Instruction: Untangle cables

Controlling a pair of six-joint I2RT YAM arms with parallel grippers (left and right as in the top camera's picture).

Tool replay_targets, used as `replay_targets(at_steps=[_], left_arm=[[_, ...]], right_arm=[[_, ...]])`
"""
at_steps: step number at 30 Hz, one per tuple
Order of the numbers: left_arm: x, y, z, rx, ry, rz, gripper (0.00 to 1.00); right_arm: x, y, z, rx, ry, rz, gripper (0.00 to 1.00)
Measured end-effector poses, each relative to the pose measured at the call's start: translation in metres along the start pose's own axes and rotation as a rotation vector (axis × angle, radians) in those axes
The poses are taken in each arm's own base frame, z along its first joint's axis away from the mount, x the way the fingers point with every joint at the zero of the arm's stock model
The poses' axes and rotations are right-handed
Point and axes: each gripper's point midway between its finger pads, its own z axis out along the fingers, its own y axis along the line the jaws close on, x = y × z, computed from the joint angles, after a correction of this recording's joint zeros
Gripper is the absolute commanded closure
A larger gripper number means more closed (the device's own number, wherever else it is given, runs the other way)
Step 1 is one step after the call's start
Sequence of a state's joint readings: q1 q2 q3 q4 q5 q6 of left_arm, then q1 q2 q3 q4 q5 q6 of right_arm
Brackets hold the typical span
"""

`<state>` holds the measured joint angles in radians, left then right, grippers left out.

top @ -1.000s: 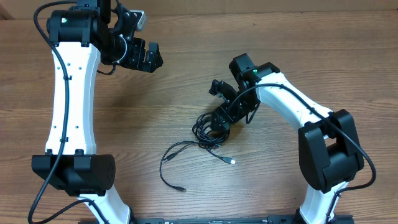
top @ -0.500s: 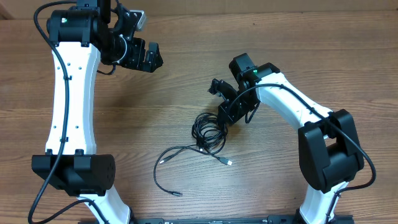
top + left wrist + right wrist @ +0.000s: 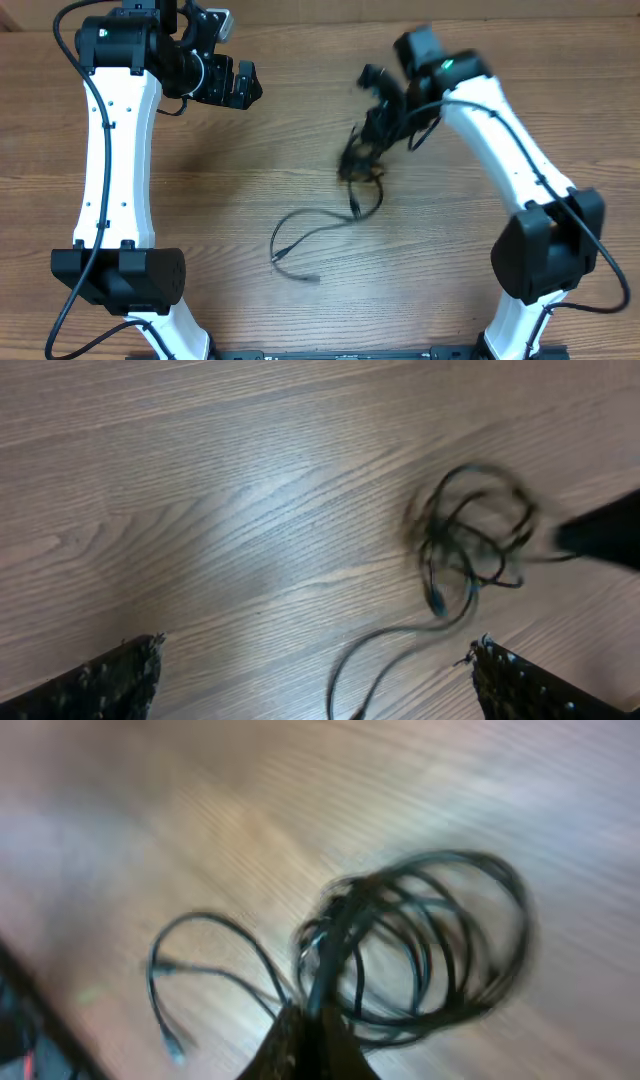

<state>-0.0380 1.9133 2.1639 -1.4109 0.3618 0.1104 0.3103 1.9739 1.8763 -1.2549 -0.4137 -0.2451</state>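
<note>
Inspection finds the cables (image 3: 358,172) gathered in one tangled coil, held by the right hand (image 3: 305,1040), which is closed around several strands at the coil's edge. Heavy motion blur over the coil and the right arm means it cannot be confirmed whether the coil is fully clear of the worktop (image 3: 230,190) or brushing it. Two loose strands run out of the coil towards its lower left in the overhead view and end in small plug ends (image 3: 312,280) lying on the wood, well apart from the coil. The left hand (image 3: 232,84) hangs well apart from the coil, to its upper left, with its fingers spread wide and nothing between them. Assessment: the task is at an early stage. Only those two strands are free along part of their length, and the other loops overlap and cross one another within the coil. The number of separate cords cannot be told from these views. Outstanding work, as judged, is to draw each cord out of the coil and lay the cords apart. The left hand has no share in the work at present.
</note>
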Motion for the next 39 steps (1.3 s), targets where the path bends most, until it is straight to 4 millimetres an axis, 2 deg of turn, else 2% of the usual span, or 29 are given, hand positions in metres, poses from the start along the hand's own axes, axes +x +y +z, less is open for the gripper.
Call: replay_targets(at_steps=[1,2,4,7,13,21,26,29,32,36,39], left_arm=[[0.0,0.0,0.0,0.0,0.0,-0.011,0.01],[0.0,0.0,0.0,0.0,-0.001,-0.022,0.0],[-0.002,-0.001,0.0,0.004,-0.008,-0.035,0.0],[-0.005,-0.004,0.0,0.026,-0.019,-0.045,0.01],[-0.006,-0.014,-0.001,0.082,-0.026,-0.051,0.01],[-0.004,-0.02,0.0,0.107,-0.018,-0.052,0.01],[0.0,-0.037,0.008,0.132,0.01,-0.021,0.01],[0.008,-0.056,0.024,0.158,0.047,0.03,0.01],[0.02,-0.081,0.045,0.194,0.089,0.108,0.01],[0.035,-0.128,0.067,0.299,0.12,0.247,0.01],[0.036,-0.167,0.07,0.394,0.091,0.364,0.01]], right_arm=[[-0.013,-0.002,-0.023,0.053,-0.035,-0.007,0.96],[-0.015,-0.003,-0.026,0.061,-0.043,-0.011,0.96],[-0.034,0.001,-0.06,0.124,-0.11,-0.041,0.96],[-0.056,0.011,-0.099,0.175,-0.21,-0.081,0.96],[-0.085,0.037,-0.172,0.232,-0.414,-0.156,0.96],[-0.095,0.071,-0.251,0.27,-0.638,-0.229,0.96],[-0.082,0.097,-0.302,0.283,-0.767,-0.263,0.96],[-0.074,0.102,-0.311,0.284,-0.778,-0.267,0.96],[-0.069,0.103,-0.31,0.282,-0.765,-0.261,0.96],[-0.068,0.101,-0.307,0.283,-0.753,-0.256,0.96],[-0.068,0.101,-0.307,0.283,-0.751,-0.255,0.96]])
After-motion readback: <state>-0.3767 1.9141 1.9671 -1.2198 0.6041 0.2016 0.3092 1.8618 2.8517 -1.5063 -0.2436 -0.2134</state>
